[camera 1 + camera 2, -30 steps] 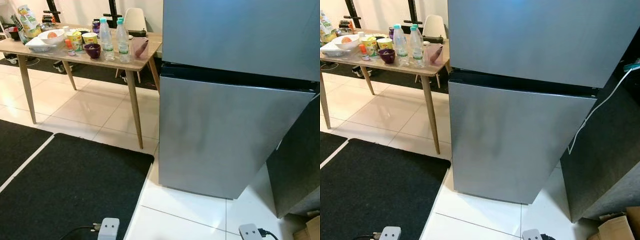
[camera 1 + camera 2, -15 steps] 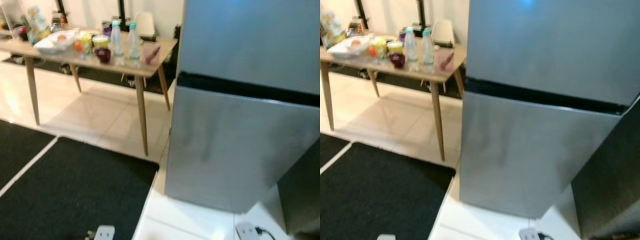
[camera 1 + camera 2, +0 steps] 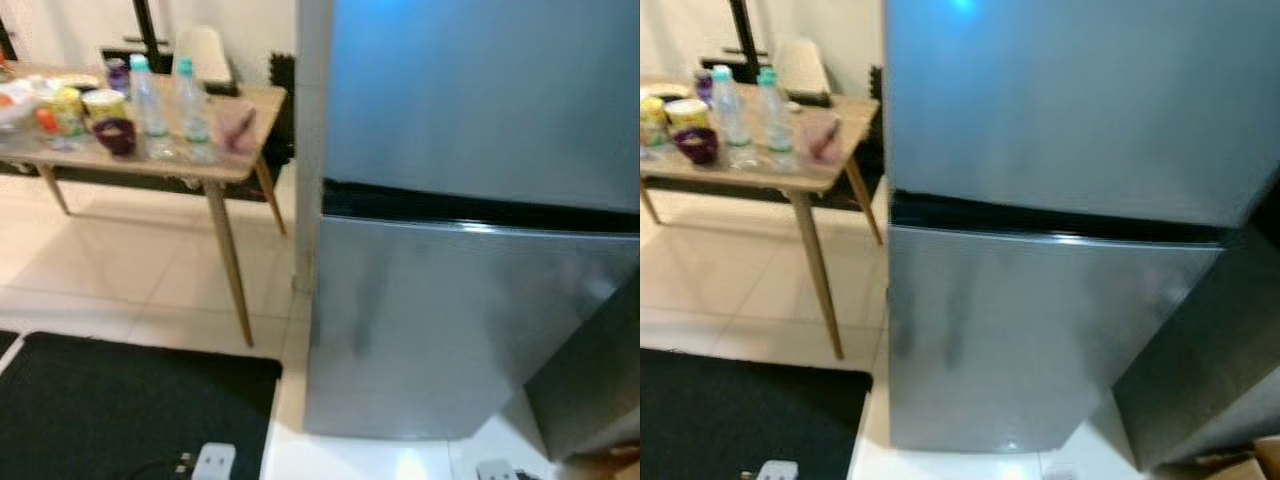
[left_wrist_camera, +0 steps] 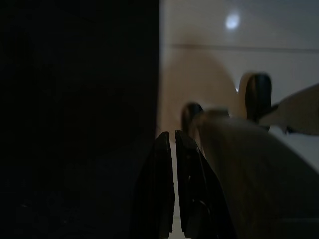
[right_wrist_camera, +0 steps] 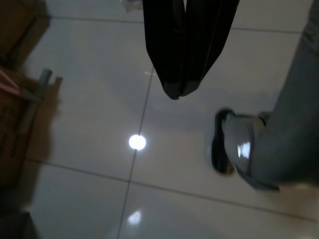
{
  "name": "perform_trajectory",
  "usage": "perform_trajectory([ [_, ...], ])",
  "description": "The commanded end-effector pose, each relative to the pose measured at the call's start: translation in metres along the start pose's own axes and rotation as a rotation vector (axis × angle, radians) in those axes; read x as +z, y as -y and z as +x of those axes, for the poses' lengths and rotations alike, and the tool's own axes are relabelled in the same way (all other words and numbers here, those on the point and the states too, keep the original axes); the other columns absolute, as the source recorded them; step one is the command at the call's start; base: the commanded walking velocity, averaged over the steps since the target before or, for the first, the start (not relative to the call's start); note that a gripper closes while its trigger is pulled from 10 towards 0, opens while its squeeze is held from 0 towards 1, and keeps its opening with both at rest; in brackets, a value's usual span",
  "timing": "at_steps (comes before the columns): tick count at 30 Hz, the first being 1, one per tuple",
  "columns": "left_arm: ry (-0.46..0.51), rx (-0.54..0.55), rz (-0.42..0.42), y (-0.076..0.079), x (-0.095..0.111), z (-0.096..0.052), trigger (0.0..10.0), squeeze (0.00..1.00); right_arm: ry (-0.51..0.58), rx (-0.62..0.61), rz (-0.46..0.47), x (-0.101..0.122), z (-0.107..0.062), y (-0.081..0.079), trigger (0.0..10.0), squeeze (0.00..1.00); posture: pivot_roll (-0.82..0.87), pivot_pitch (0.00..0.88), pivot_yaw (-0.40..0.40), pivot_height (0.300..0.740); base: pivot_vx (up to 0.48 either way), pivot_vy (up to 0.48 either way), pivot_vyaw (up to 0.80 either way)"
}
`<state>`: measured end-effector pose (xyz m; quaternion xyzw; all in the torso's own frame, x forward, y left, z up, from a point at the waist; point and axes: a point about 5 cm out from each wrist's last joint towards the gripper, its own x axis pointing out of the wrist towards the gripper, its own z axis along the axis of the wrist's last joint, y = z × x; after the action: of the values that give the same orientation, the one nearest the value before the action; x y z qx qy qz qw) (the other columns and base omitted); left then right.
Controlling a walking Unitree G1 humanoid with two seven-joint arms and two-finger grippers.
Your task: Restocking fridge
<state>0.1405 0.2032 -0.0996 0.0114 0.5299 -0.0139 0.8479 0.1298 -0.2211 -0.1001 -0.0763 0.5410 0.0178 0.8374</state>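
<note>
Head camera first: the fridge (image 3: 470,250) stands straight ahead, both doors closed, one dark seam between the upper and lower door. To its left, farther off, a wooden table (image 3: 215,165) carries the stock: two water bottles (image 3: 150,95), a purple bowl (image 3: 115,135), two yellow cups (image 3: 100,102) and a pink item (image 3: 237,127); the rest is blurred. One black mat (image 3: 130,400) lies near left.

Left wrist camera: the left gripper (image 4: 173,137) hangs over the mat's edge, its fingers together, holding nothing.

Right wrist camera: the right gripper (image 5: 180,92) hangs over pale floor tiles (image 5: 75,149), fingers together, empty.

Judging by this, the approach is under way; best to square up to the door, stop within reach, then pull from its free edge.
</note>
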Motion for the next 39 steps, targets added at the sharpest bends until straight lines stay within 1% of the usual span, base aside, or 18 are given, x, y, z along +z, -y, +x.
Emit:
perform_trajectory([
  [1,0.009,-0.001,-0.003,0.001,0.0,0.0,10.0,0.0,0.024,-0.025,0.01,0.006,0.0,0.007,10.0,0.0,-0.02,0.004,-0.015,0.74,0.0,0.0,0.0],
  [17,-0.002,0.002,-0.008,0.002,-0.001,0.0,10.0,0.0,0.04,-0.029,0.009,0.009,-0.001,0.01,10.0,0.0,-0.02,0.005,-0.018,0.74,0.0,0.0,0.0],
  [19,-0.004,0.0,-0.01,0.002,-0.002,0.0,10.0,0.0,0.063,-0.025,0.014,0.014,0.0,0.01,10.0,0.0,-0.02,0.006,-0.018,0.74,0.0,0.0,0.0],
  [21,-0.007,-0.001,-0.009,0.002,-0.003,0.0,10.0,0.0,0.097,-0.017,0.025,0.022,0.0,0.009,10.0,0.0,-0.02,0.01,-0.017,0.74,0.0,0.0,0.0],
  [26,-0.011,-0.003,-0.009,0.003,-0.004,0.0,10.0,0.0,0.223,0.01,0.069,0.054,0.0,0.009,10.0,0.0,-0.02,0.013,-0.016,0.74,0.0,0.0,0.0],
  [27,-0.011,-0.003,-0.009,0.003,-0.004,0.0,10.0,0.0,0.223,0.01,0.069,0.054,0.0,0.009,10.0,0.0,-0.02,0.013,-0.016,0.74,0.0,0.0,0.0],
  [28,-0.011,-0.003,-0.009,0.003,-0.004,0.0,10.0,0.0,0.254,0.013,0.071,0.064,0.0,0.01,10.0,0.0,-0.02,0.014,-0.016,0.74,0.0,0.0,0.0],
  [29,-0.011,-0.003,-0.009,0.003,-0.004,0.0,10.0,0.0,0.254,0.013,0.071,0.064,0.0,0.01,10.0,0.0,-0.02,0.014,-0.016,0.74,0.0,0.0,0.0],
  [30,-0.011,-0.004,-0.008,0.003,-0.005,0.0,10.0,0.0,0.274,0.014,0.071,0.069,0.0,0.01,10.0,0.0,-0.02,0.014,-0.016,0.74,0.0,0.0,0.0],
  [31,-0.012,-0.004,-0.007,0.003,-0.005,0.0,10.0,0.0,0.333,0.018,0.068,0.088,-0.002,0.012,10.0,0.0,-0.02,0.015,-0.017,0.74,0.0,0.0,0.0],
  [32,-0.012,-0.004,-0.006,0.003,-0.005,0.0,10.0,0.0,0.362,0.02,0.067,0.097,-0.003,0.012,10.0,0.0,-0.02,0.015,-0.018,0.74,0.0,0.0,0.0],
  [33,-0.012,-0.004,-0.006,0.003,-0.005,0.0,10.0,0.0,0.362,0.02,0.067,0.097,-0.003,0.012,10.0,0.0,-0.02,0.015,-0.018,0.74,0.0,0.0,0.0],
  [34,-0.012,-0.005,-0.006,0.003,-0.005,0.0,10.0,0.0,0.394,0.024,0.071,0.107,-0.005,0.013,10.0,0.0,-0.02,0.015,-0.018,0.74,0.0,0.0,0.0],
  [35,-0.012,-0.005,-0.006,0.003,-0.005,0.0,10.0,0.0,0.394,0.024,0.071,0.107,-0.005,0.013,10.0,0.0,-0.02,0.015,-0.018,0.74,0.0,0.0,0.0],
  [39,-0.015,-0.005,-0.008,0.004,-0.006,0.0,10.0,0.0,0.533,0.046,0.061,0.149,-0.014,0.013,10.0,0.0,-0.02,0.02,-0.022,0.74,0.0,0.0,0.0],
])
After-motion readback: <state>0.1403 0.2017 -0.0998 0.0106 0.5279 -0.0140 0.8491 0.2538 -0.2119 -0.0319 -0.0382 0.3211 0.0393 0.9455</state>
